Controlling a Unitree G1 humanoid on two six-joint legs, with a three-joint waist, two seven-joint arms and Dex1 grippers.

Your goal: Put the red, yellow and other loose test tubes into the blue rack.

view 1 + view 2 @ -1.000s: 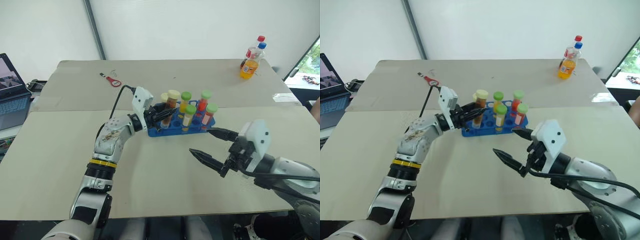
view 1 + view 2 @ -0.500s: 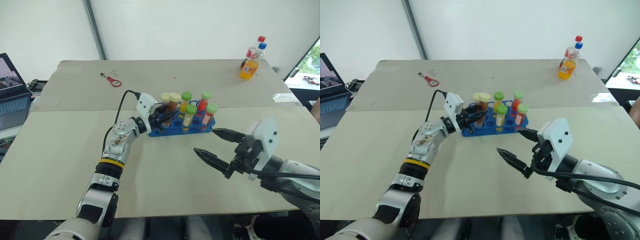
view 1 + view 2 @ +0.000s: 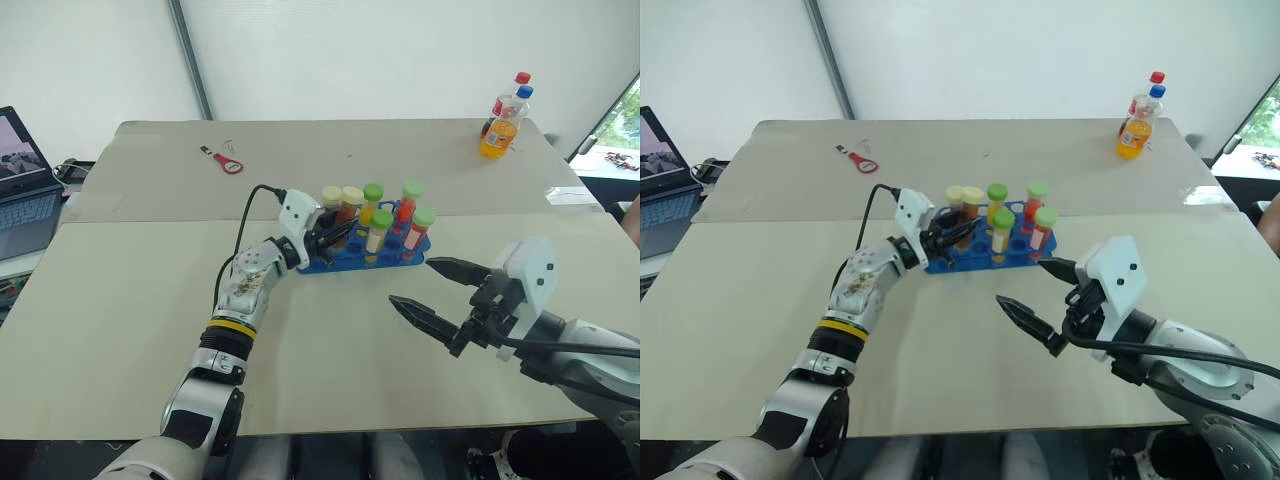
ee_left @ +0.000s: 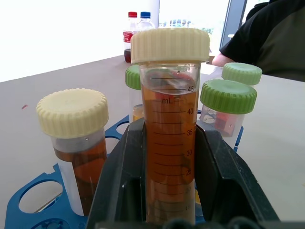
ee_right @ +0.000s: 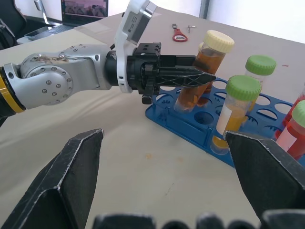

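Observation:
The blue rack (image 3: 347, 264) stands mid-table and holds several capped test tubes: yellow ones (image 3: 378, 233) and red ones (image 3: 406, 206) with green caps, and an amber one with a cream cap (image 3: 331, 198). My left gripper (image 3: 341, 232) is shut on another cream-capped amber tube (image 4: 170, 138) at the rack's left end. That tube (image 5: 200, 71) leans, and its lower end is down at a rack hole. My right gripper (image 3: 410, 281) hangs open above the table, in front of the rack's right end, with nothing between its fingers.
Two drink bottles (image 3: 503, 122) stand at the far right of the table. A red opener (image 3: 228, 164) lies at the back left, and a laptop (image 3: 22, 185) sits off the left edge. A person's dark sleeve (image 4: 271, 38) is beyond the rack.
My left forearm has swung in towards the rack, carrying the held amber tube slightly lower and closer over the rack's left end. The right gripper has stayed open in about the same place.

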